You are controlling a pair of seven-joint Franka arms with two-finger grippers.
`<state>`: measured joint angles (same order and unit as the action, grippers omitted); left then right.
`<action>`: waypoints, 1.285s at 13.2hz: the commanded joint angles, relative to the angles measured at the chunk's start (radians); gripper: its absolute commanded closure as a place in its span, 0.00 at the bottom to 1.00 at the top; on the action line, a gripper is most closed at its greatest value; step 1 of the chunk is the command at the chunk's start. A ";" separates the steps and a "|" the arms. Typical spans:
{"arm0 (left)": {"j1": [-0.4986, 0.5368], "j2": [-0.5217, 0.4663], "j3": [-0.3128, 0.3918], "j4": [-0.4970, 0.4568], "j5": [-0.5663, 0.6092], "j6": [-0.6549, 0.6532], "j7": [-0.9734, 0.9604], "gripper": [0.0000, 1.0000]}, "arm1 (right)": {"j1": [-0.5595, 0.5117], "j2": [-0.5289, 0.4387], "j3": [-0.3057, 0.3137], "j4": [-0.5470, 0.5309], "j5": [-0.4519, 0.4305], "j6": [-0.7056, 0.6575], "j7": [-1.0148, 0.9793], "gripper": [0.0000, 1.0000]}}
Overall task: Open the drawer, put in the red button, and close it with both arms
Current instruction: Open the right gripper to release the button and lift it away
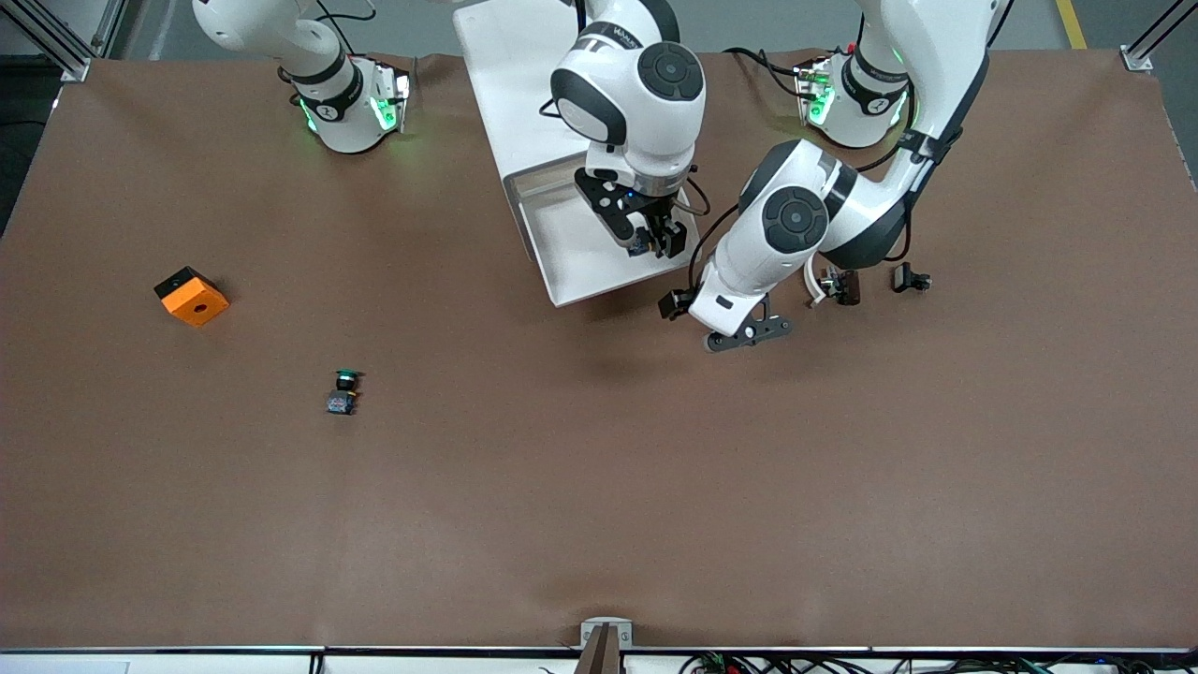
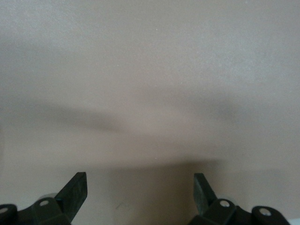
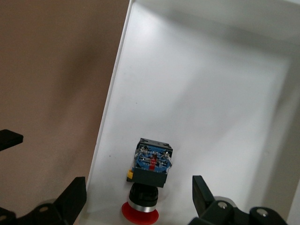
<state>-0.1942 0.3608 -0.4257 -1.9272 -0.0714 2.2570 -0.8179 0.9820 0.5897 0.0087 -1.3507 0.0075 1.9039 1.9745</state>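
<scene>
Open drawer (image 1: 599, 271) with the red button (image 3: 149, 180) lying on its white floor, red cap toward the right gripper (image 3: 138, 194), contact block pointing away. The fingers stand wide apart over it, gripping nothing (button released, by the look of it). The left gripper (image 1: 746, 334), likewise spread and empty, hovers over bare table beside the drawer's front corner, placed for the closing push.

We see a matt, slightly creased brown cloth table cover (image 1: 599, 487). Below the right gripper (image 3: 138, 197), a smooth satin white drawer tray (image 3: 211, 93) holds the red-capped plastic push-button (image 3: 149, 178). The large jointed white arms (image 1: 646, 94) look glossy plastic.
</scene>
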 commanded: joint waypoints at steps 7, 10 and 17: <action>0.076 -0.034 -0.013 -0.013 -0.013 0.013 0.013 0.00 | -0.092 -0.064 0.013 0.084 0.083 -0.079 -0.174 0.00; 0.102 -0.019 -0.010 0.011 -0.013 0.012 0.014 0.00 | -0.086 -0.060 0.013 0.084 0.088 -0.078 -0.151 0.00; 0.125 -0.017 -0.007 0.013 -0.010 0.010 0.002 0.00 | -0.121 -0.070 0.013 0.087 0.091 -0.101 -0.288 0.00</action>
<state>-0.0816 0.3523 -0.4257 -1.9125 -0.0715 2.2649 -0.8127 0.8952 0.5318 0.0165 -1.2680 0.0826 1.8259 1.7960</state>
